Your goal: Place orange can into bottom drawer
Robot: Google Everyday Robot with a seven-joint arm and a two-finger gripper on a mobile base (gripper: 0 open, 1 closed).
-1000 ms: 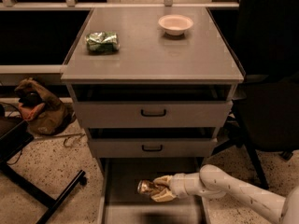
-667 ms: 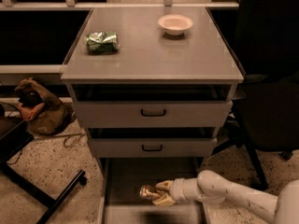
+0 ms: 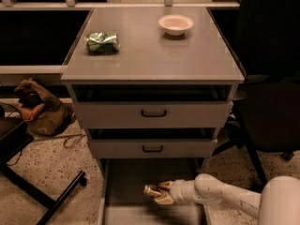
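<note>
White gripper (image 3: 158,195) low over long grey metal bottom drawer (image 3: 126,182), fingers clamped on small shiny gold-orange can (image 3: 150,190). Lower to floor, centre btw rails, release w/o tipping.

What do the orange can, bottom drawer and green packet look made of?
The orange can, held by the gripper over the bottom drawer: likely metal, shiny gold glints. That drawer: probably painted metal, flat matte grey. The green packet: seemingly foil, crinkled and reflective.
</note>
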